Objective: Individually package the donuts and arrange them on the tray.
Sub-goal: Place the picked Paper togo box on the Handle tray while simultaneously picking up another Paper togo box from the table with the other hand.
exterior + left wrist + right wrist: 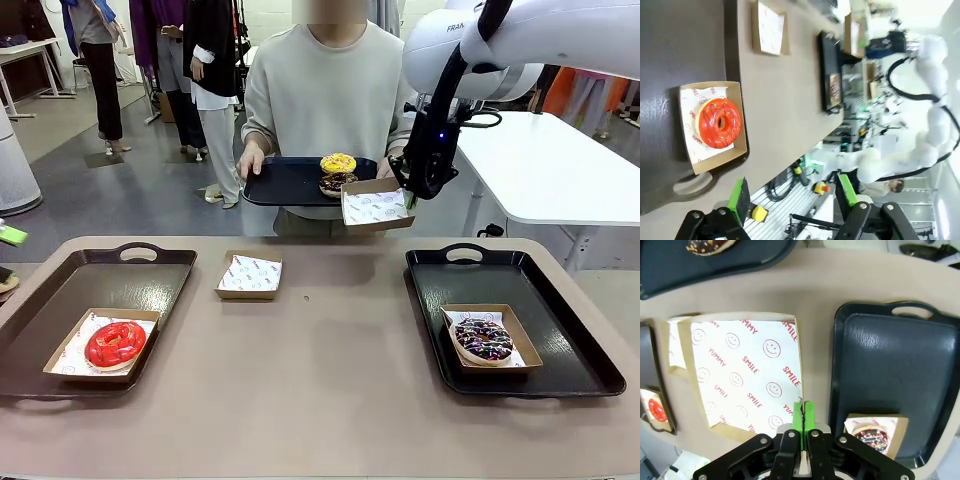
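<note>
Bright overhead light is cast; glare is seen on the red donut (115, 343), and the far left-wrist background seems overexposed.

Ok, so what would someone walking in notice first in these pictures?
The right gripper pinches the edge of an empty paper-lined box, held in the air beside the black tray that the person holds out, with a yellow donut and a chocolate donut on it. On the table, a red donut sits boxed on the left tray and a sprinkled donut boxed on the right tray.
</note>
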{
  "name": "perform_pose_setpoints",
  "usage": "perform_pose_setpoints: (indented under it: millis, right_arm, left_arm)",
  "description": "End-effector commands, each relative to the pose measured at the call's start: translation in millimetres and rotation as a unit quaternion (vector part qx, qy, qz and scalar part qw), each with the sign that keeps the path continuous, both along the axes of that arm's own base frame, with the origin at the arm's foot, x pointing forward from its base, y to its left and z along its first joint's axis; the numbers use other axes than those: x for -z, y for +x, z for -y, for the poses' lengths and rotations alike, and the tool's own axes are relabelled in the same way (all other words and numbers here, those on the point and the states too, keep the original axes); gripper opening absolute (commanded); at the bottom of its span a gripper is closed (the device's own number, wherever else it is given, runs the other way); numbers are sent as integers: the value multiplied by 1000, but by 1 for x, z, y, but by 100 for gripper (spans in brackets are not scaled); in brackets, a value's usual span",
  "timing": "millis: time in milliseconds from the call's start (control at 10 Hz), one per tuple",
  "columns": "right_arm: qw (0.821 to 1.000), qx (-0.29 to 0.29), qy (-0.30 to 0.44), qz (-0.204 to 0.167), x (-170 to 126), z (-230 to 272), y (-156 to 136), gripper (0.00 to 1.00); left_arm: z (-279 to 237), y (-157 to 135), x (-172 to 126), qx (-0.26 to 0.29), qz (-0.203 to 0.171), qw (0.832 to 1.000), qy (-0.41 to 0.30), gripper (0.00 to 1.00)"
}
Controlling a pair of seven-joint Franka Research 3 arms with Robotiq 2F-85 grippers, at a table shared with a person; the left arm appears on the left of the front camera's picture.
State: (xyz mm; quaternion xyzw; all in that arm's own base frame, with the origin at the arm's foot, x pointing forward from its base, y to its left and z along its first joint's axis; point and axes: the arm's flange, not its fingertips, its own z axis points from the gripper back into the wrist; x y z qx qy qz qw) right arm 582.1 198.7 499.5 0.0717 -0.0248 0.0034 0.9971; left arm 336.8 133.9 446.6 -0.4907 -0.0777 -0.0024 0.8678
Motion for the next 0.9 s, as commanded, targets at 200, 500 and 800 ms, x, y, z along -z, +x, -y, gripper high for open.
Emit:
perform_pose_setpoints:
  millis: [200,500,800]
  right_arm:
    - [999,23,1,-24,1,-8,18,0]
    - [998,36,-38,-22,10,-16,22,0]
    - [998,37,-50,-29,14,-23,28,0]
  left_arm:
    - [-71,-5,34,-37,-15,994,-97,90]
    - [-93,-4,57,-68,-38,989,-123,90]
    - [-96,-5,60,-89,-32,988,-121,90]
